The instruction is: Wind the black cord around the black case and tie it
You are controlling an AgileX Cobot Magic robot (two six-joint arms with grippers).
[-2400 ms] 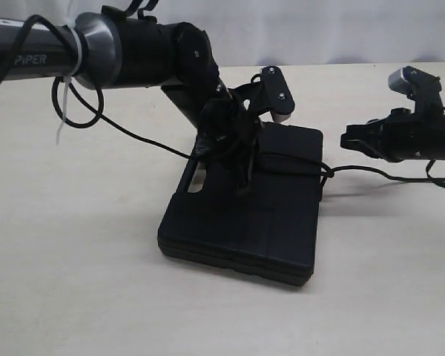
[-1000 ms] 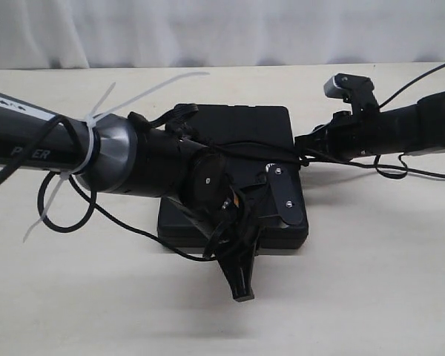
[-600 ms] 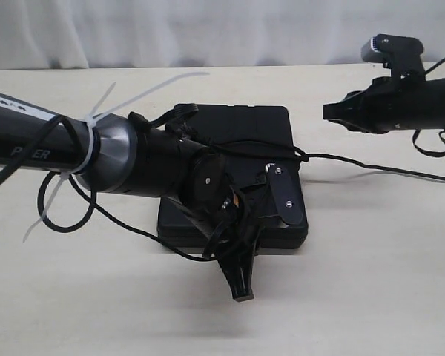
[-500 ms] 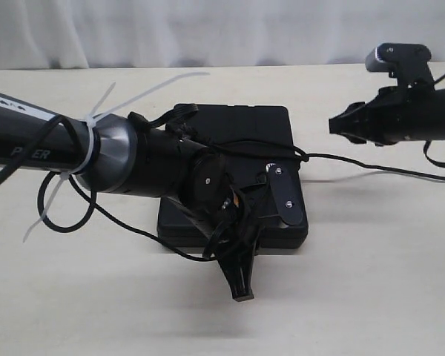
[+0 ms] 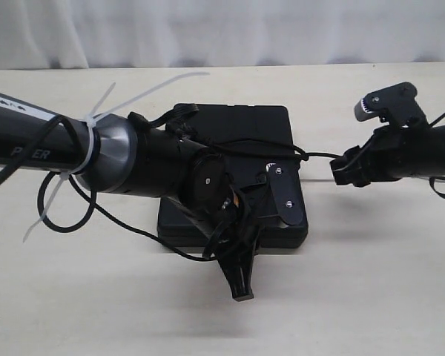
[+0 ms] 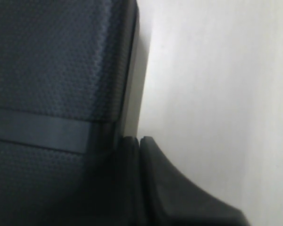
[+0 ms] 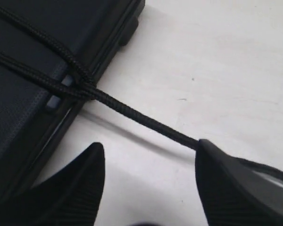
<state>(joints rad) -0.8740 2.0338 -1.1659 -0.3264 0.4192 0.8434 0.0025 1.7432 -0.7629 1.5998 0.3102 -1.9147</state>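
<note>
The cord [image 7: 137,113] wraps the case [image 5: 241,126], crossing at its right edge; left fingers [image 6: 179,197] are clenched and right fingers [image 7: 75,188] released, so tightening seems left.

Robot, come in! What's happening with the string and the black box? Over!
Left gripper shut beside flat matte black plastic case. Right gripper open, thin black braided cord at one finger. Cord crosses case, strands meeting at edge. Left arm overhangs case.
</note>
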